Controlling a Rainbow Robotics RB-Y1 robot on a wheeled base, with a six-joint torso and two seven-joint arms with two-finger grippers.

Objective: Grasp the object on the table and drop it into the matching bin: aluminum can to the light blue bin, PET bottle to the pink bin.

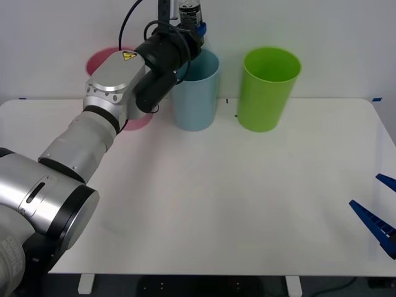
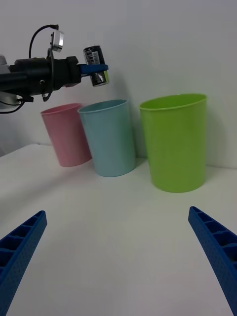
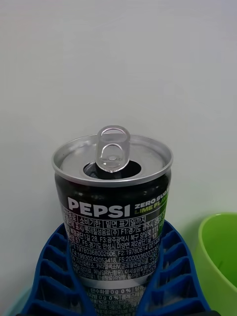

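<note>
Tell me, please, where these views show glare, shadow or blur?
Left wrist view: the aluminum can in the left gripper is sharp, its silver top glinting. Front view: soft shadows fall on the table. Right wrist view: the right gripper looks soft.

Lighting is bright, even and diffuse, seemingly from overhead, with only soft faint shadows on the table (image 1: 247,198) beside the bins, mild glare on the can (image 3: 112,207) rim, and slight softness on the near blue fingers (image 3: 52,269).
</note>
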